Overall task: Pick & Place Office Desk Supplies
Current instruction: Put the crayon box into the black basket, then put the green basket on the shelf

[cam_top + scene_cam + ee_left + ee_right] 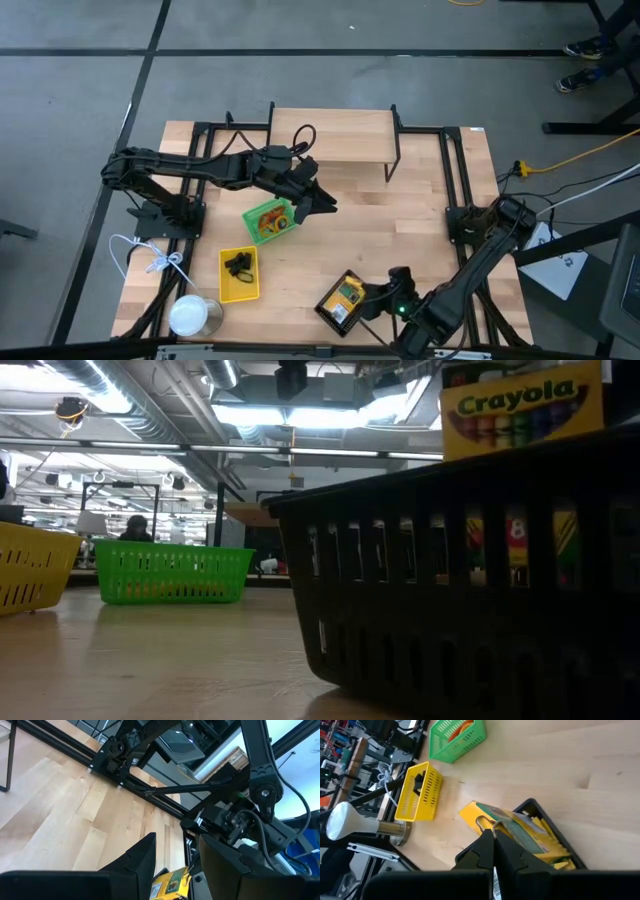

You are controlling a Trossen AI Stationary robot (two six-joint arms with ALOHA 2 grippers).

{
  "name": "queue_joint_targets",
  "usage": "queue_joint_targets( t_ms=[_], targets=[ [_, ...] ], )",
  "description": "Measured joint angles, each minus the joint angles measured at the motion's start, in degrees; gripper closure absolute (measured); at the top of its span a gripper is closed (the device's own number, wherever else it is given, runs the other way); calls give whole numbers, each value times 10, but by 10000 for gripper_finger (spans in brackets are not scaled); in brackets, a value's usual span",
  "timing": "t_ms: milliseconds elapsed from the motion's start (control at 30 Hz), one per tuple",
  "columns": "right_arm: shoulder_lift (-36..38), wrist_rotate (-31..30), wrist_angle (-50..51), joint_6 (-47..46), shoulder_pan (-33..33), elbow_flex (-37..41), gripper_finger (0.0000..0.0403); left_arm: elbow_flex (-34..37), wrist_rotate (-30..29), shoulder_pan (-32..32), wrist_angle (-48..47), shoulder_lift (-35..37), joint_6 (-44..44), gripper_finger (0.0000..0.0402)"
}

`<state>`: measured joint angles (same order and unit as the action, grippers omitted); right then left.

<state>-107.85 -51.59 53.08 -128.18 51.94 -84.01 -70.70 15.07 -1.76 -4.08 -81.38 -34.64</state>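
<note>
The right end effector (493, 851) is closed, its 2 fingers pressed together with a thin wire-like loop seen at their tips. It is held low over the near edge of the table (400, 215), just beside the black mesh tray (340, 303), and its tips are seen right at the crayon boxes (520, 832) lying in that tray. The right arm is bent from its base at the table's right side and is stretched low along the front edge toward the tray.

The left end effector (318, 205) is parted to a moderate gap, and nothing is gripped between its fingers (137, 865). It hangs above the table just beside the green tray (268, 220), on the side away from the arm's base, without touching it. Orange loops (274, 219) lie inside the green tray. The left arm is extended from its base at the table's left side across toward the middle.

The yellow tray (239, 274) sits near the green one, toward the front edge, and small black clips (238, 264) are held in it. A lamp with a white head (192, 316) stands by the front left corner, with a white cord (145, 255) just behind it.

In the low view the black tray's wall fills the right part of the frame, and neither end effector can be made out there. The purple loops cannot be made out in the green tray. How many boxes are in the black tray cannot be told.
</note>
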Motion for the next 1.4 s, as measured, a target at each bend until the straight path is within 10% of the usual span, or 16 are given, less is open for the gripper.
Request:
queue_joint_targets(
  t_ms=[533,1067,1400],
  targets=[
    [-70,20,-154,46,-37,0,395,0,0,0,-7,0,7,256],
    [-57,11,-241,80,-42,0,217,0,1,0,-9,0,27,256],
    [30,-92,-198,192,-50,0,178,0,-111,43,-58,69,82,256]
  ],
)
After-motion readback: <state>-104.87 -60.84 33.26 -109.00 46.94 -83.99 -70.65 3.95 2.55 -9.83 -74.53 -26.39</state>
